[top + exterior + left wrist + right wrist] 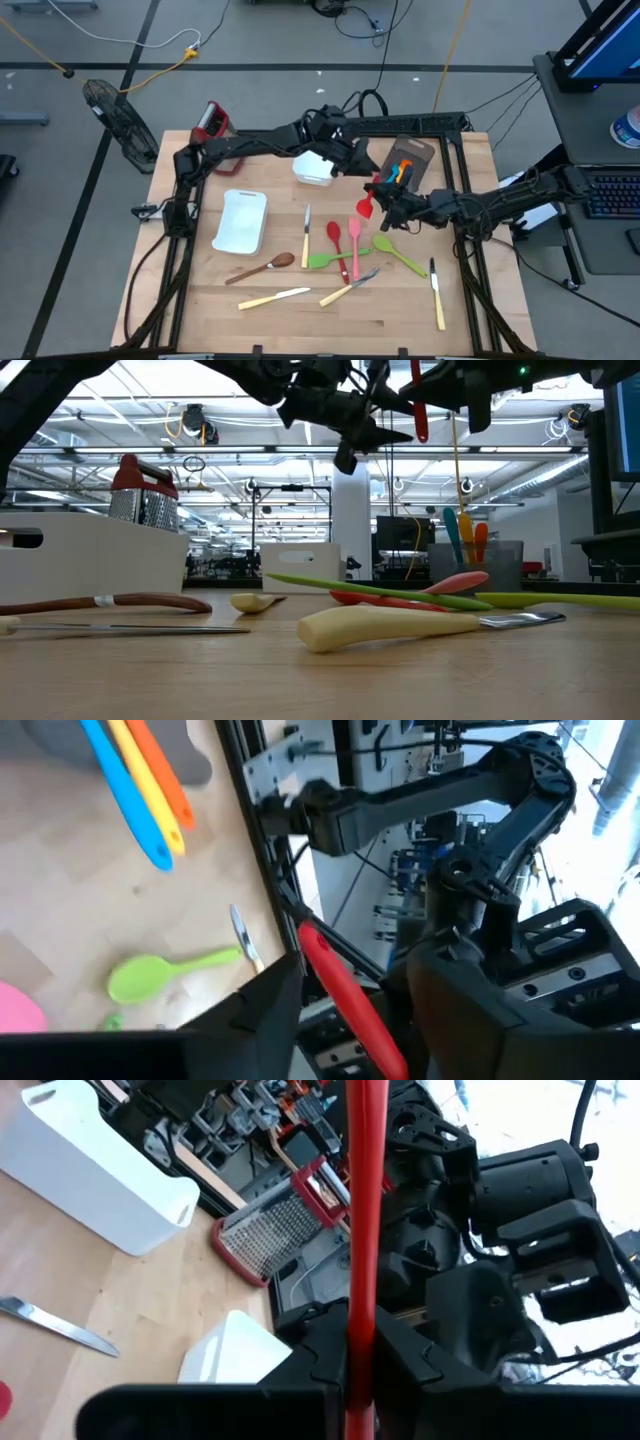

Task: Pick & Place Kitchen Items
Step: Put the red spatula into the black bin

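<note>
My right hand (358, 1370) is clenched on the handle of the red spatula (365, 207), holding it up off the worktop (300, 320) near the middle, just beside the brown holder (415, 152) where blue, yellow and orange utensils (400, 170) already sit. My left hand (350, 1020) faces it from close by, fingers parted on either side of the red handle without pinching it. Below my hands the rest of the kitchen items (345, 255) lie scattered: a pink spoon, red spoon, green spatulas, a wooden spoon (262, 268) and cream-handled knives (437, 295). White tubs (241, 221) and the grater (211, 122) stand farther left.
</note>
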